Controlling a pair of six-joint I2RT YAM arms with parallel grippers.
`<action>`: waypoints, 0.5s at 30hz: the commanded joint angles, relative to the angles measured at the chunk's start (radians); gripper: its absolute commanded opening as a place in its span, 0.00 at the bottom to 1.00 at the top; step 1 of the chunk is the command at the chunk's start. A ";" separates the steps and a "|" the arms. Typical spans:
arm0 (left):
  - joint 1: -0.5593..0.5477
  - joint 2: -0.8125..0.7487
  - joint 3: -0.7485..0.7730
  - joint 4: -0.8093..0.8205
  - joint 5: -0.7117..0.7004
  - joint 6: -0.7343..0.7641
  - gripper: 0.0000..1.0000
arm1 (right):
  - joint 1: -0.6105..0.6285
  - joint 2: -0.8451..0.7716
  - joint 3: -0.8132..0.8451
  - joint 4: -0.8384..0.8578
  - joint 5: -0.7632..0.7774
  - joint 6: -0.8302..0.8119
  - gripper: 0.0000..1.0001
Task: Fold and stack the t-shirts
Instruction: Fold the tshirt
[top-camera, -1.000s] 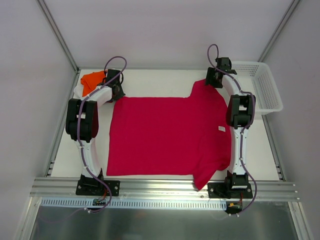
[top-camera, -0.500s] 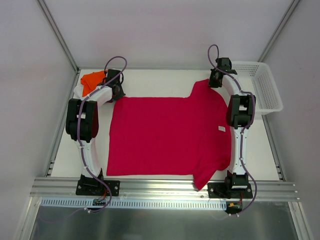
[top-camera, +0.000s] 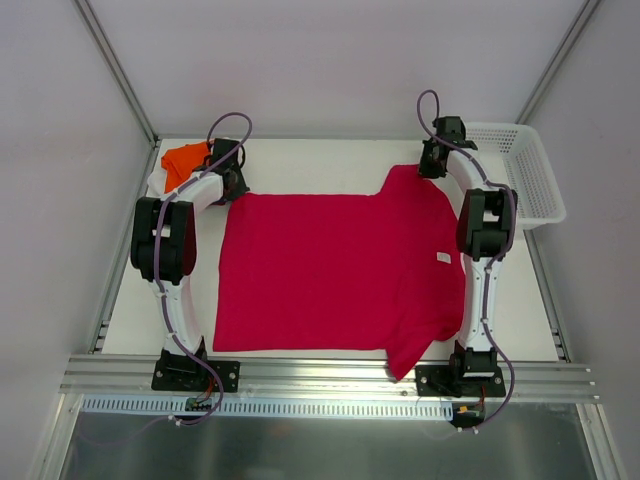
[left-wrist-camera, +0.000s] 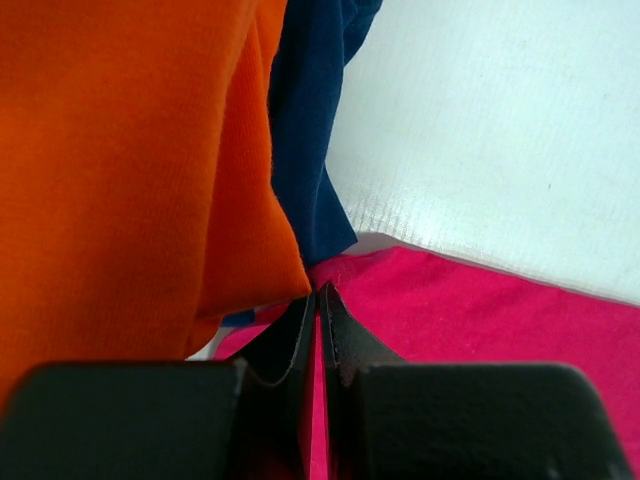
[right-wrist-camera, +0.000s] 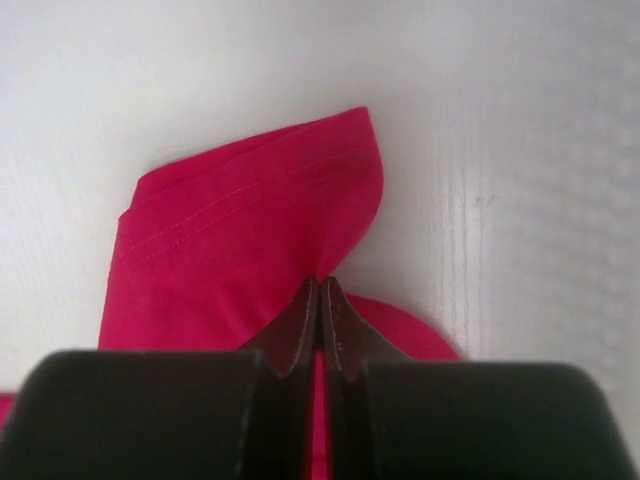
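Note:
A crimson-red t-shirt (top-camera: 340, 270) lies spread flat on the white table, its small white neck label (top-camera: 443, 258) on the right side. My left gripper (top-camera: 234, 184) is at the shirt's far left corner and is shut on the red cloth (left-wrist-camera: 470, 310), as the left wrist view shows (left-wrist-camera: 318, 296). My right gripper (top-camera: 432, 164) is at the far right sleeve, shut on a pinched fold of it (right-wrist-camera: 240, 230), with its tips (right-wrist-camera: 320, 284) pressed together. A folded orange t-shirt (top-camera: 183, 160) (left-wrist-camera: 120, 170) lies on a navy-blue one (left-wrist-camera: 305, 130) just left of my left gripper.
A white plastic mesh basket (top-camera: 530, 180) stands at the back right, close to my right arm. A bit of white cloth (top-camera: 157, 183) shows under the orange t-shirt. Metal frame posts and grey walls enclose the table (top-camera: 320, 160).
My right gripper has shut on the red sleeve, and the right arm has shifted slightly to the right. The left arm has not moved.

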 joint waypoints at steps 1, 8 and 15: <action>0.006 -0.055 -0.014 -0.003 0.002 -0.019 0.00 | 0.007 -0.149 -0.038 0.013 0.006 -0.016 0.00; 0.006 -0.124 -0.069 -0.001 0.002 -0.034 0.00 | 0.019 -0.281 -0.174 0.039 0.019 -0.015 0.00; 0.006 -0.220 -0.153 -0.001 0.002 -0.053 0.00 | 0.040 -0.439 -0.335 0.054 0.023 -0.010 0.00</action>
